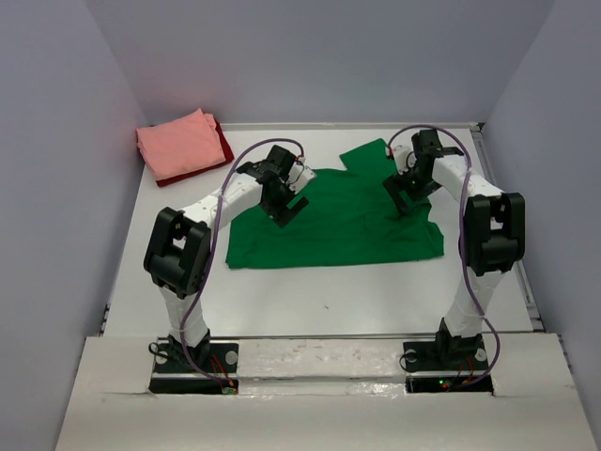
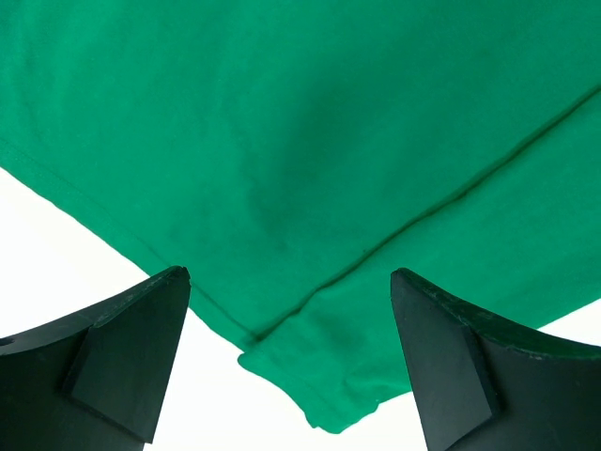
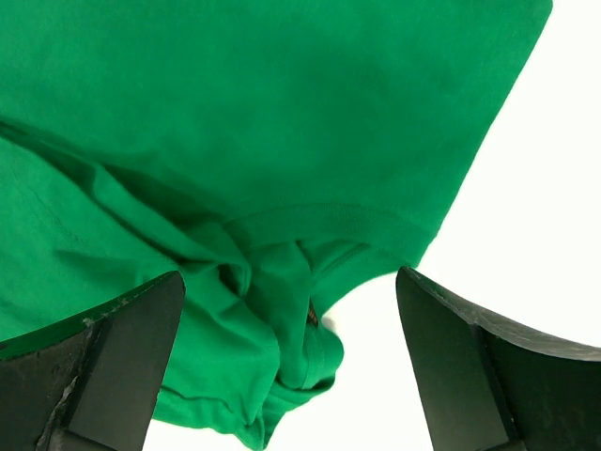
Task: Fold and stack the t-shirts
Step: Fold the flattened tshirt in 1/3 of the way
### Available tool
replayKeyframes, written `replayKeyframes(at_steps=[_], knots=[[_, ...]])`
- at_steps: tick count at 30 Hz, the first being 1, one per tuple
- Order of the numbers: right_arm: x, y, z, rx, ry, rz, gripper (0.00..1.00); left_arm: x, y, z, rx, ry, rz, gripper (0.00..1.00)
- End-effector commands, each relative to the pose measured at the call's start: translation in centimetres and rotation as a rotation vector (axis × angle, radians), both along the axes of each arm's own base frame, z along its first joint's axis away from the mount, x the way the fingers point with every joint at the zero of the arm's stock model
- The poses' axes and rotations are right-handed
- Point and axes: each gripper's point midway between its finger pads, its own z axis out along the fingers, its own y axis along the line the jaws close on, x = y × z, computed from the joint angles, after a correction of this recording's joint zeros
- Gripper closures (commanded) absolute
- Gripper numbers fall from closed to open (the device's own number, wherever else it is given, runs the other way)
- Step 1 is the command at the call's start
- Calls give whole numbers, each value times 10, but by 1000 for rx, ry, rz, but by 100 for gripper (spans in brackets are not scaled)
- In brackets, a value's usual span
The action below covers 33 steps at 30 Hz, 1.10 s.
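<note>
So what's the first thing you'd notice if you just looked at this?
The bright green t-shirt spread across the middle of the white table jumps out first. The left gripper and right gripper both hang open above it. In the far left corner, a folded salmon pink t-shirt lies on a dark red t-shirt.

dark red tee (image 1: 225, 148) mostly buried under pink tee (image 1: 181, 144), far left of left gripper (image 1: 289, 210); green tee (image 2: 282, 113) cropped in both wrist views

bright even light | soft faint shadows | wrist views overexposed white
</note>
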Motion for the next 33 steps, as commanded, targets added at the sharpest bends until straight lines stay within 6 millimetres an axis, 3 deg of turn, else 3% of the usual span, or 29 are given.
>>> replayKeyframes(at_steps=[1, 12, 24, 33], knots=[[-9, -7, 16, -41, -34, 4, 0, 1, -9, 23, -31, -35, -32, 1], [-13, -8, 2, -41, -15, -3, 0, -1, -9, 20, -30, -30, -38, 1], [6, 3, -31, -14, 14, 11, 0, -6, -5, 17, -16, -24, -35, 1], [24, 9, -38, -14, -5, 21, 0, -6, -3, 12, -6, -11, -32, 1]])
